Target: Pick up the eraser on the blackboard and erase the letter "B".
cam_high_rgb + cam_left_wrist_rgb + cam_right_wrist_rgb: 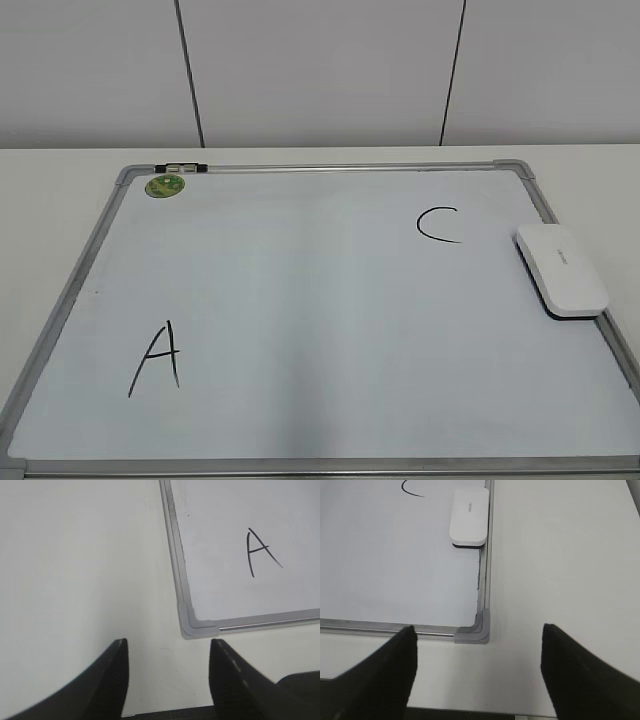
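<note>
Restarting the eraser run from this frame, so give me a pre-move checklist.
1. Eraser flat on the board, by its right edge: ok.
2. Letter "B" present: not ok. Only "A" and "C" show.
3. Right gripper open and empty, off the board's near right corner: ok.
4. Left gripper open and empty, off the near left corner: ok.
5. Board bare between right gripper and eraser: ok.
6. Magnet in the far left corner, away from the eraser: ok.

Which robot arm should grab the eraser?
Probably the right arm. The eraser lies at the board's right edge, ahead of the open right gripper. The left gripper sees only the "A" corner.
</note>
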{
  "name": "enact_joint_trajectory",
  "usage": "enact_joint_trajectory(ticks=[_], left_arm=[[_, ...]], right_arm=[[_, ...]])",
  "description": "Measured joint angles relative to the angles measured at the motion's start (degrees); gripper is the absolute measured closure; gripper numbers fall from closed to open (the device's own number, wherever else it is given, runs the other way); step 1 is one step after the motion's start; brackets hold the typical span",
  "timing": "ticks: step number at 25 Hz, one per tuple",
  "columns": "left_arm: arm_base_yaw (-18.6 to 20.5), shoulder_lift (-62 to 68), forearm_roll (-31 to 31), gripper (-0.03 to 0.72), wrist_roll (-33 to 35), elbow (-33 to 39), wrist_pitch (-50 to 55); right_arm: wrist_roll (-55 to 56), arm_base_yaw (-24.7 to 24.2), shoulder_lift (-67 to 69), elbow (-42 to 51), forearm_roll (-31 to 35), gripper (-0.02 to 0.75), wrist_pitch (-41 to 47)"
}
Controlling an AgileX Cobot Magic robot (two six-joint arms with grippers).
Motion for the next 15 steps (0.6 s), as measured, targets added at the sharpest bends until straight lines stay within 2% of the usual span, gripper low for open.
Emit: enact_joint_trajectory(ticks=[9,15], left_arm=[[0.0,-0.5,0.0,0.314,0.0,0.0,0.0],[0.5,-6.0,0.0,0.314,0.0,0.0,-0.1]], right_arm=[[0.0,0.0,0.0,0.0,0.0,0.146,0.0],[0.0,0.0,-0.8,0.0,0.0,0.146,0.0]])
